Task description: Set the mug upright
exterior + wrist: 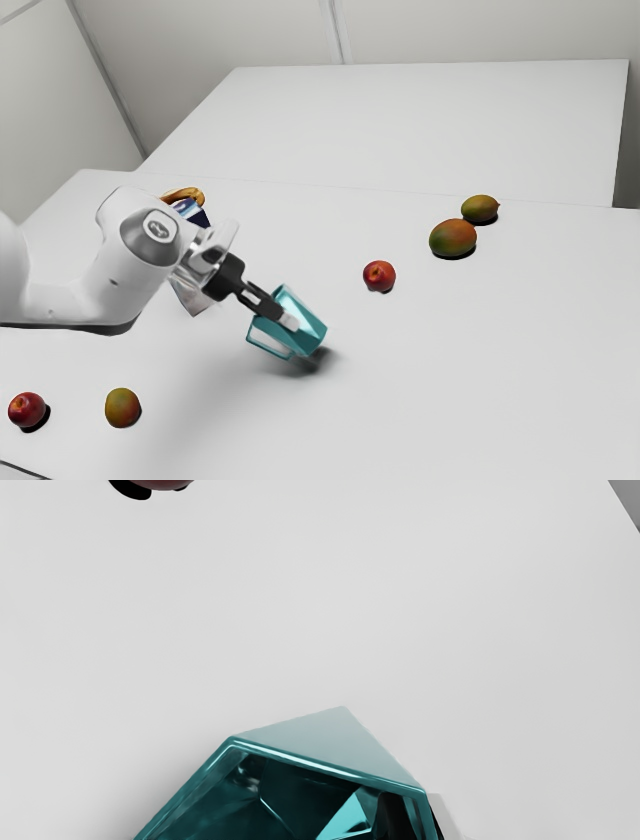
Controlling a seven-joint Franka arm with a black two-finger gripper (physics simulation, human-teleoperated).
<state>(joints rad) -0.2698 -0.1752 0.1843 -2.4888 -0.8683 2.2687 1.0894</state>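
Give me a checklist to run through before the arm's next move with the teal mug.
1. Gripper at the mug: ok, the two overlap in the exterior view.
2. Secure hold on the mug: ok, the fingers are closed on its rim.
3. Mug upright: not ok, it is tilted, its open end toward the wrist camera.
4. Mug's base flat on the table: not ok, the base is tipped too.
5. Mug's lowest edge touching the table: cannot tell; a shadow lies beneath it.
6. Nearest red fruit apart from the mug: ok, bare table lies between.
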